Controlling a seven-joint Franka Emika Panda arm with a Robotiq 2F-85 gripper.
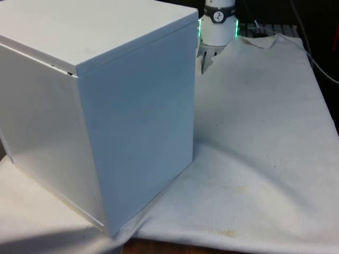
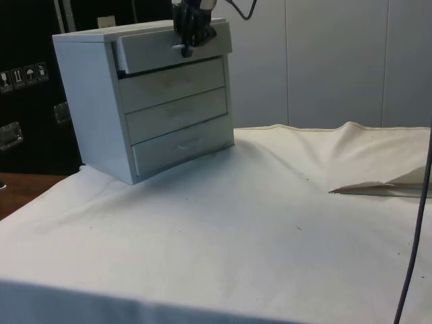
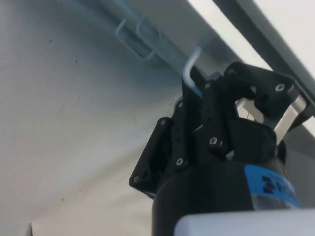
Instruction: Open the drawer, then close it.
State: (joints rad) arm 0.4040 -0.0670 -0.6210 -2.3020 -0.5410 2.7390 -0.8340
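White cloth (image 2: 256, 223) covers the desk, with pale wall panels behind it in the side view and a dark cabinet at that view's left. At the top drawer (image 2: 172, 48) of the chest of drawers (image 2: 94, 101), the gripper (image 2: 186, 42) comes down from above, and its jaws are closed on the drawer's handle (image 3: 189, 69). The wrist view shows the black fingers (image 3: 209, 110) pinching the thin, pale, bent bar of that handle, with the drawer front running behind it. A second handle (image 3: 135, 37) of the same kind sits on the drawer front below.

The top drawer stands pulled out a little way from the chest, its front proud of the 3 drawers beneath, with a dark gap along its left edge in the side view. Those 3 lower drawers sit flush.

The chest stands near the far left corner of the desk in the side view. In the front view, it turns its plain back and side (image 1: 137, 137) to the camera and takes up the front view's left. The cloth lies wrinkled around it, and a fold (image 2: 368, 189) lifts at the side view's right.
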